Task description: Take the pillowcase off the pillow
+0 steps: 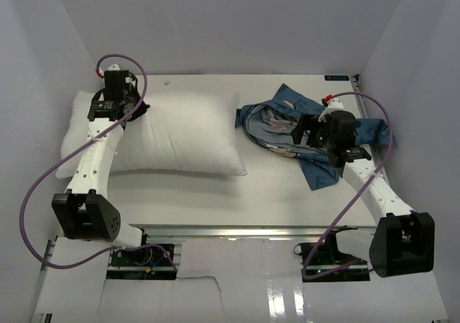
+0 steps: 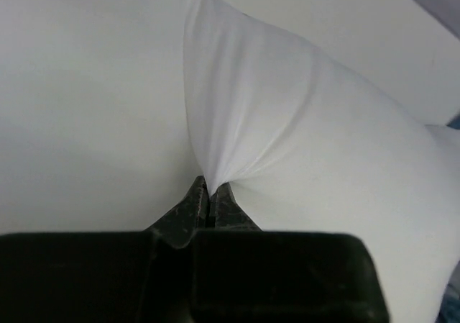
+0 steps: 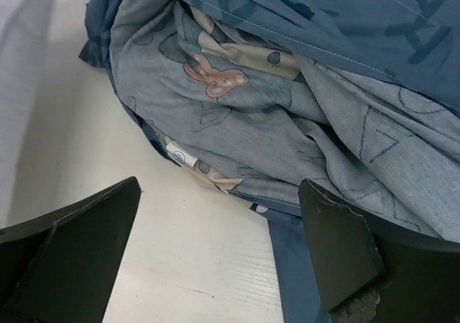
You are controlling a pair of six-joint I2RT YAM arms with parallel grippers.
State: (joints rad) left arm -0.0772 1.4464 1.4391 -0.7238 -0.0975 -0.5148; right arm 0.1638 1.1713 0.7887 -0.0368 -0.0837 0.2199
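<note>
Pinching a fold of the pillow (image 2: pixel 302 157), the left gripper (image 2: pixel 209 193) is clamping its jaws tight on the white cover, which is drawing up into a tented ridge at the tips. The pillow is being held up, bare and plump, over the left half of the table (image 1: pixel 287 208). The pillowcase (image 1: pixel 269 118) is lying in a crumpled heap on the right half, apart from the pillow, with a strip of bare table between them. The right gripper (image 3: pixel 219 186) is hovering over the near edge of the heap with its fingers spread wide and gripping nothing; whether the tips are touching the cloth cannot be told.

Handling judgement: both items are appearing light, but only the pillowcase limp.
- The pillowcase is thin and folding freely, and is probably sliding easily on the smooth table. Taking a single layer at a hem or corner is likely giving better control than taking the bunched middle.
- The pillow is compressible. A pinch is taking only its cover, so the filling is likely lagging under a pull.

Judging by the layout, the removal is looking complete.
</note>
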